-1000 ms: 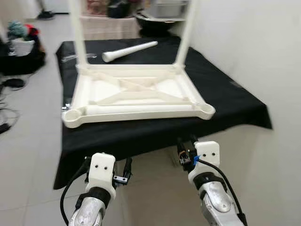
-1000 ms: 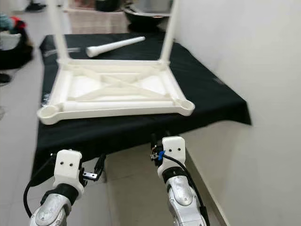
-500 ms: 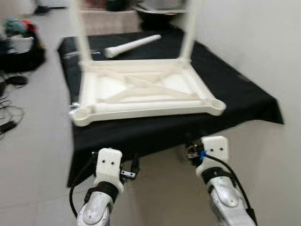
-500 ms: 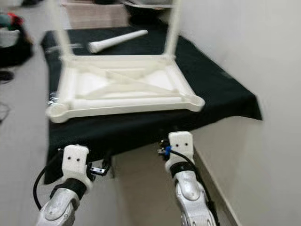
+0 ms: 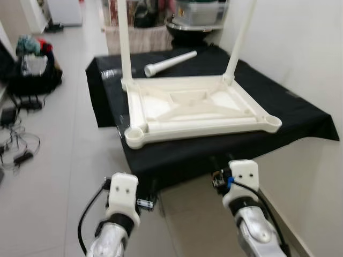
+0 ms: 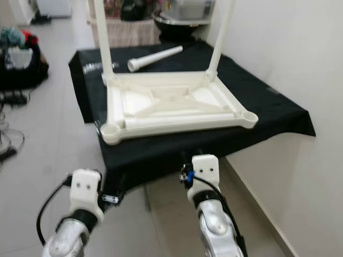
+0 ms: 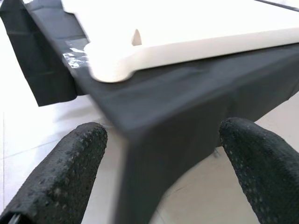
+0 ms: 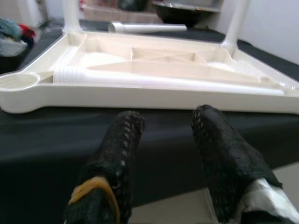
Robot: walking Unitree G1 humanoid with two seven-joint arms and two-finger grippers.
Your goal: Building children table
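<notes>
Black-draped bench (image 5: 300, 110) bears our upside-down tabletop (image 5: 198, 107), two legs (image 5: 239, 40) pointing up, a loose leg (image 5: 170, 63) lying behind; our left gripper (image 7: 163, 154) and right gripper (image 8: 166, 144) hang parted, empty.

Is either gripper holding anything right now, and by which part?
Nothing is held. The left gripper and right gripper are both open, short of the black-draped table's near edge.

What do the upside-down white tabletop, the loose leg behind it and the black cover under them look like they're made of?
The tabletop looks like moulded plastic, cream with a slight sheen: ribbed underside, rounded corner sockets. The loose leg matches it in colour and smoothness, so probably the same plastic. The black cover appears to be matte cloth, draping limply over the edges.
</notes>
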